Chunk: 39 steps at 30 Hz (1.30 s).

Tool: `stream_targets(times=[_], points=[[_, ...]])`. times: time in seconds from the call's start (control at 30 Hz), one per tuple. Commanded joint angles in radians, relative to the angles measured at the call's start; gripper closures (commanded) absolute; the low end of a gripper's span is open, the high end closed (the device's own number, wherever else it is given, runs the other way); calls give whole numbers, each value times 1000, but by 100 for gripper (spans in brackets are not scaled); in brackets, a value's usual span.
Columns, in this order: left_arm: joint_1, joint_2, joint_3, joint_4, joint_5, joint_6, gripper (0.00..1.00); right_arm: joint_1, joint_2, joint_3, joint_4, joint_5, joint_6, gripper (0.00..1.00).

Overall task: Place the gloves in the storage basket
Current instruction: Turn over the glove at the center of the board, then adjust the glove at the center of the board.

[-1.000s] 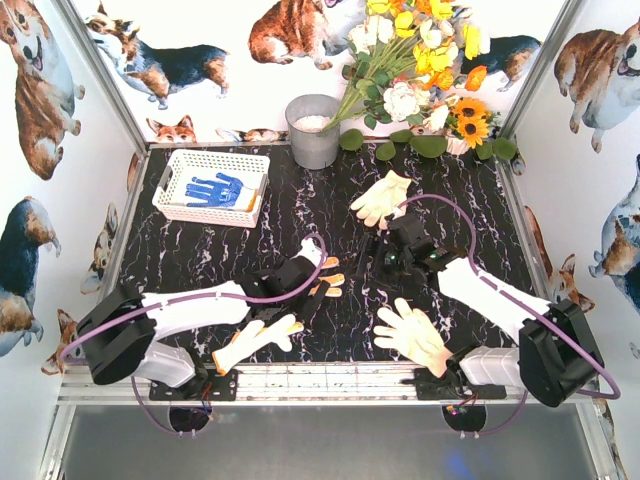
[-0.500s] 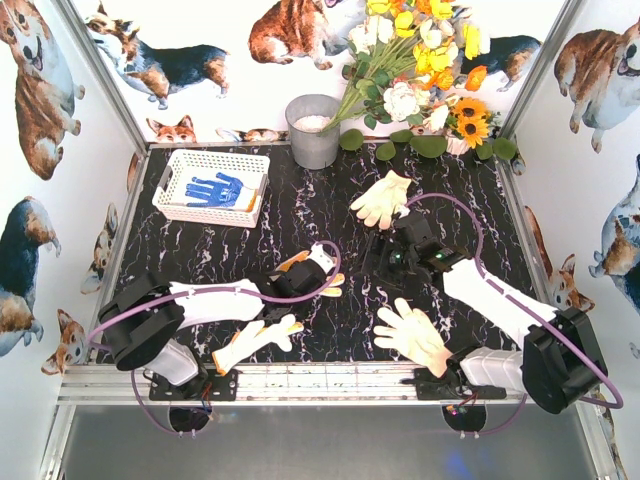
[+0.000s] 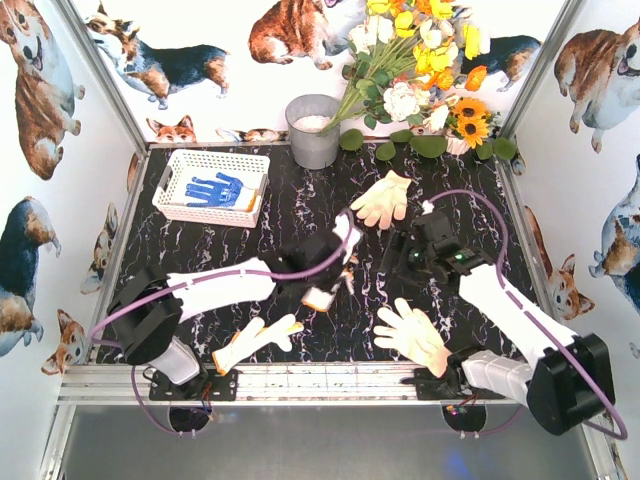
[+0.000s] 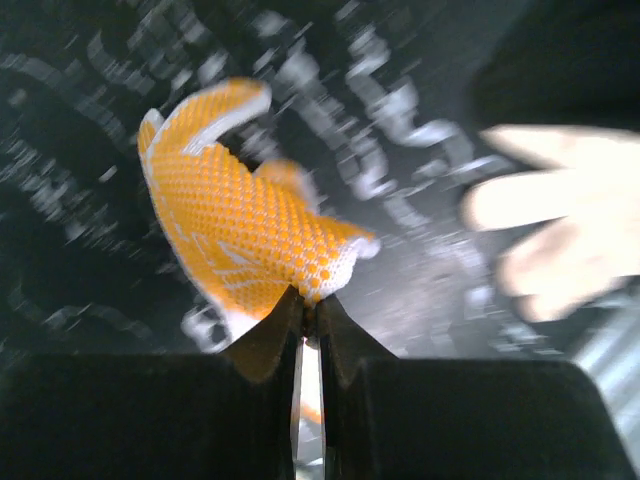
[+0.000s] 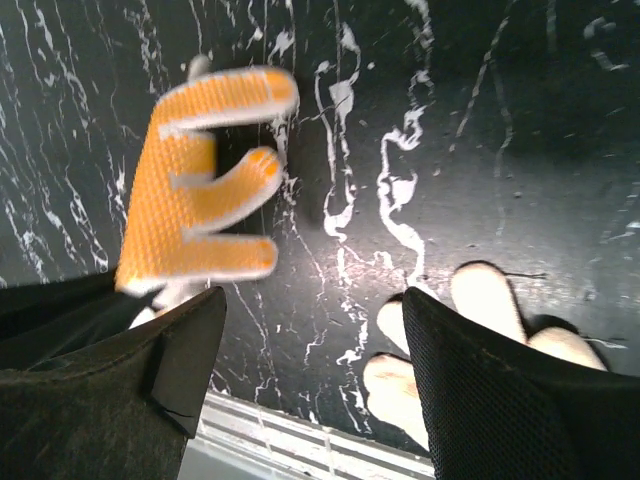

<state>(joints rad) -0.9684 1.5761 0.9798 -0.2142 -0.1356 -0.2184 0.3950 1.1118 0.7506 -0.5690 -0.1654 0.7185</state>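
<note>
My left gripper is shut on the edge of an orange-dotted glove, which hangs off the tabletop at mid-table. Just to the right, my right gripper stands open with nothing between its fingers; the orange-dotted glove shows ahead of it. A cream glove lies near the front right, another at the back. A yellow glove with an orange cuff lies front left. The white storage basket at the back left holds a blue-patterned glove.
A grey metal bucket stands at the back centre, with a bunch of flowers beside it. Corgi-print walls close in the left, back and right sides. A metal rail runs along the front edge.
My left gripper has shut on the orange-dotted glove and raised it, moving towards the back right. My right arm has shifted slightly right and stayed open.
</note>
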Motion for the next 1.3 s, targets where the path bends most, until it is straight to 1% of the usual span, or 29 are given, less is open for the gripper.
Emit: stream_targets(times=[0.0,0.07,0.13,0.17,0.2,0.23,0.27,0.37,0.4,0.5,0.57,0.6,0.7,0.77,0.83,0.9,0.97,1.07,1.17,1.27], points=[[52,-48,82,121,416,-192,100,-33,-65,82,-70,92,-82,27],[133,-51,16,247,559,-354,100,-43,-74,87,-79,94,-84,26],[247,-35,-93,378,668,-518,100,-45,-78,85,-75,82,-74,27],[295,-20,-143,413,701,-567,100,-45,-78,81,-71,72,-67,26],[330,-3,-170,404,714,-583,100,-45,-78,74,-62,61,-59,27],[352,10,-178,366,714,-571,88,-45,-77,67,-54,51,-50,27],[358,23,-173,310,696,-525,79,-45,-76,60,-47,40,-44,27],[359,14,-130,111,577,-407,59,-45,-76,48,-30,10,-38,27],[362,0,-119,62,533,-378,54,-45,-78,47,-29,0,-40,27],[364,-68,-97,-31,408,-325,46,-45,-78,45,-16,-41,-44,27],[364,-113,-98,-50,357,-319,46,-45,-69,40,8,-82,-39,27],[363,-136,-109,-37,353,-326,47,-45,-59,35,23,-102,-33,28],[350,-178,-169,70,386,-393,53,-43,-25,9,84,-161,-4,35],[322,-180,-193,122,397,-438,56,-35,-1,-4,120,-189,10,45],[283,-166,-204,158,382,-472,62,-15,55,-7,147,-205,21,54],[249,-149,-215,208,373,-507,68,16,101,-3,180,-218,31,61],[226,-123,-254,272,372,-542,72,49,158,4,207,-216,37,66],[204,-85,-270,337,361,-573,78,90,230,9,259,-215,48,71],[194,-50,-281,386,356,-593,85,112,295,14,304,-220,55,72],[182,-12,-292,412,356,-594,85,118,350,22,332,-225,55,73]])
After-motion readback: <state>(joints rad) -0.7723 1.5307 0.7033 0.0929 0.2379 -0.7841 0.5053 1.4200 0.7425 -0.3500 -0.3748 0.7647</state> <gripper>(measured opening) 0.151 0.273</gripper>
